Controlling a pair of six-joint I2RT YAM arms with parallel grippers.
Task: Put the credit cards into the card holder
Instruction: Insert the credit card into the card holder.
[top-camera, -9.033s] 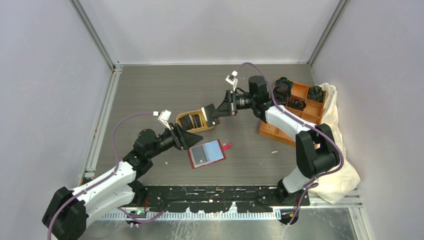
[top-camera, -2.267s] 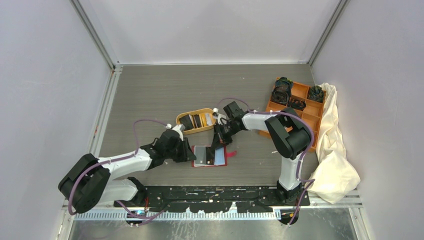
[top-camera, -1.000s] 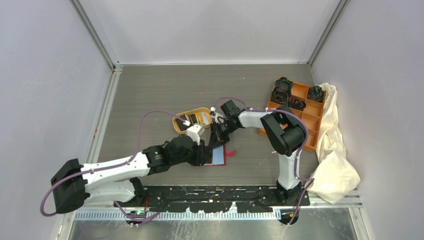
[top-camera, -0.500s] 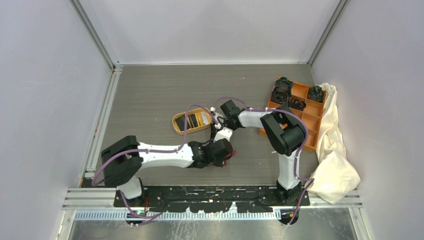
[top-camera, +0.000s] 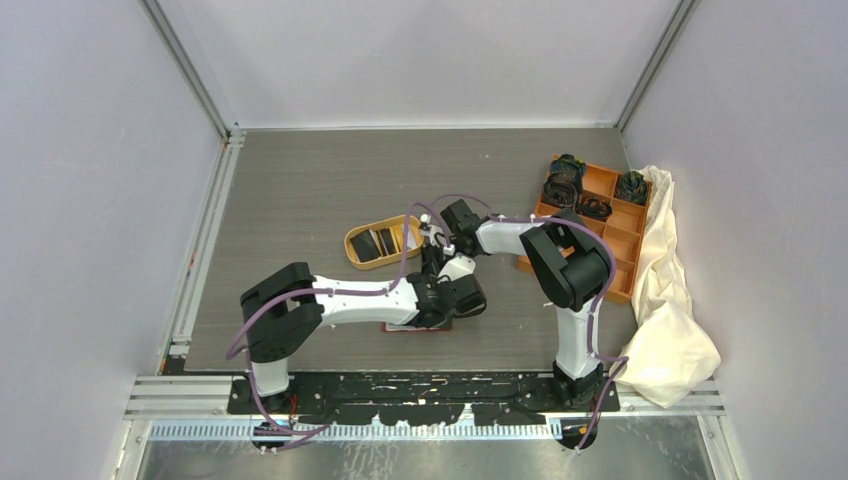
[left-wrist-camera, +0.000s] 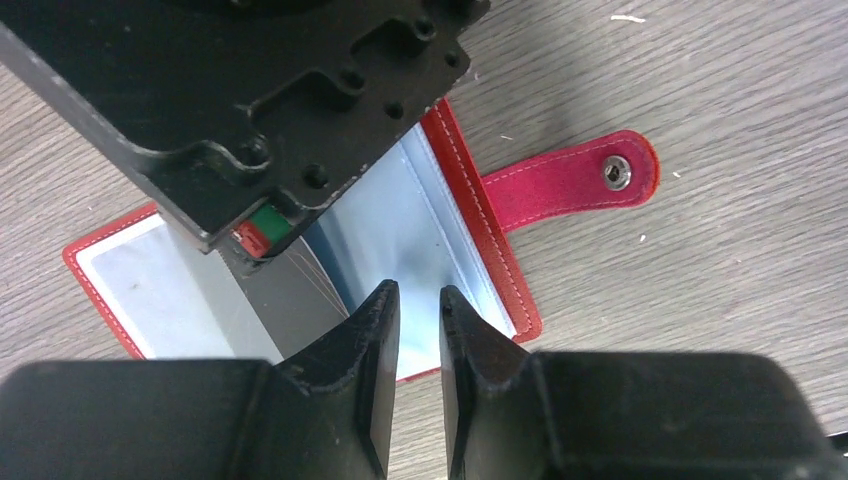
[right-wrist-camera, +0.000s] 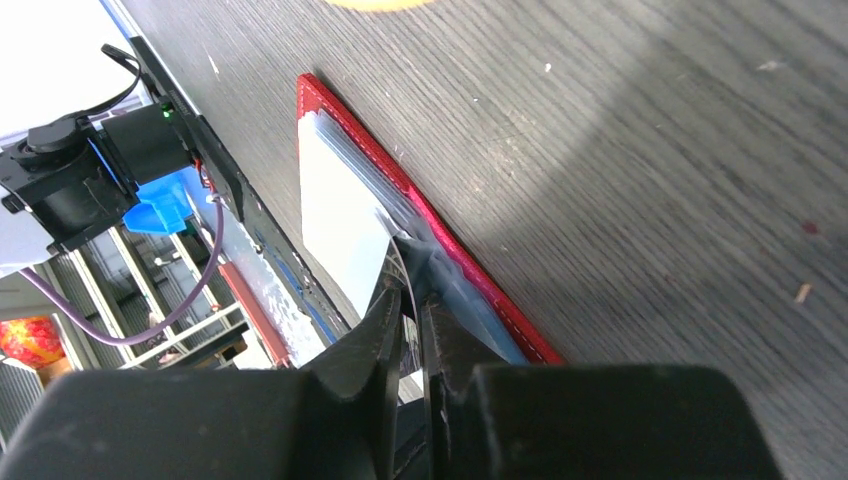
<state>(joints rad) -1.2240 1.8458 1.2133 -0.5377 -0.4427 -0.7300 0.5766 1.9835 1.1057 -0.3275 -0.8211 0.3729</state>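
The red card holder (top-camera: 412, 326) lies open on the table, mostly hidden under both grippers. In the left wrist view its pale blue lining (left-wrist-camera: 420, 225) and clasp tab (left-wrist-camera: 575, 180) show. My right gripper (top-camera: 440, 268) is shut on a dark credit card (left-wrist-camera: 290, 300) and holds it edge-down against the holder's sleeves (right-wrist-camera: 345, 200); the card (right-wrist-camera: 409, 275) shows thin between its fingers (right-wrist-camera: 385, 330). My left gripper (top-camera: 465, 297) hovers over the holder's right half with its jaws almost together and nothing between them (left-wrist-camera: 415, 295). More black credit cards (top-camera: 375, 243) lie in the orange tray.
The orange oval tray (top-camera: 350, 247) sits just behind and to the left of the holder. An orange compartment box (top-camera: 600, 225) with black coiled bands stands at the back right. A cream cloth (top-camera: 670, 300) lies along the right edge.
My left arm has swung right along the table's front, and its gripper now sits over the holder's right side. My right gripper has come down to the holder with the card.
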